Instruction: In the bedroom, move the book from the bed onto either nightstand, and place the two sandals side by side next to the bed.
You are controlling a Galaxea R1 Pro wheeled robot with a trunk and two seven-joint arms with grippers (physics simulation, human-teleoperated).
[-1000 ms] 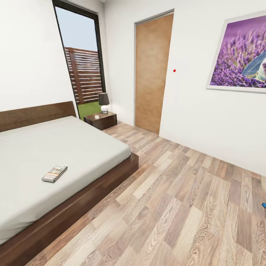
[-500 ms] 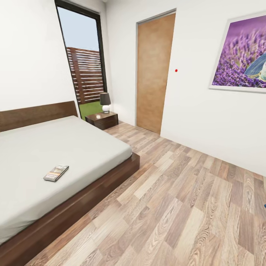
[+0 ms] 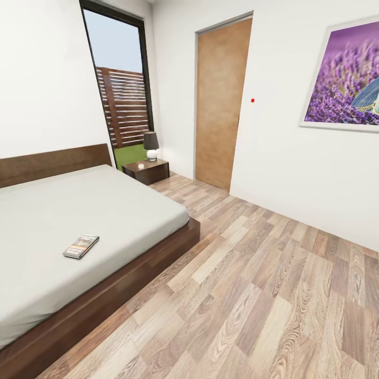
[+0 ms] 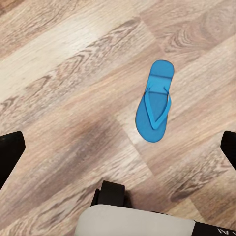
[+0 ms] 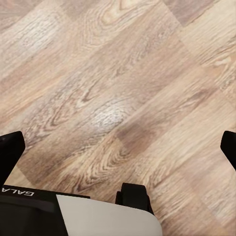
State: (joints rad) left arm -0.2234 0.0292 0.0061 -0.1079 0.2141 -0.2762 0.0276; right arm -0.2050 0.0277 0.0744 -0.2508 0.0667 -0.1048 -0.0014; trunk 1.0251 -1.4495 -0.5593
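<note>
Between the left gripper's [image 4: 118, 147] two dark fingertips [image 4: 10, 152], which stand far apart at opposite edges of the left wrist view with nothing held, lies bare wood-plank floor [image 4: 64, 73]. One bright blue sandal [image 4: 155, 101] rests flat on that floor, sole down and strap up, well clear of both fingertips and just beyond the robot's pale body panel [image 4: 137, 221].

Right gripper [image 5: 118, 147]: fingertips [image 5: 10, 150] likewise spread wide and empty — plank floor [image 5: 113, 88] beneath, with a bright glare patch on one board.

Head view, all positions given relative to the bed [image 3: 79, 221]:
- Book [image 3: 81, 246] — lies flat on the pale mattress, near the bed's floor-side edge, toward the foot.
- Headboard [image 3: 52, 163] — dark brown, against the white wall.
- Nightstand [image 3: 146, 171] — dark brown, just beside the head end of the bed, standing in front of the tall dark-framed window [image 3: 118, 84]. A small lamp [image 3: 151, 146] with a dark shade and white base stands on its top.
- Door [image 3: 221, 105] — plain wood, closed, in the wall beyond the nightstand.
- Picture [image 3: 345, 79] — framed, purple flowers, on the wall across the open floor [image 3: 252, 295] from the bed.

Grass and a slatted brown fence show through the window.
</note>
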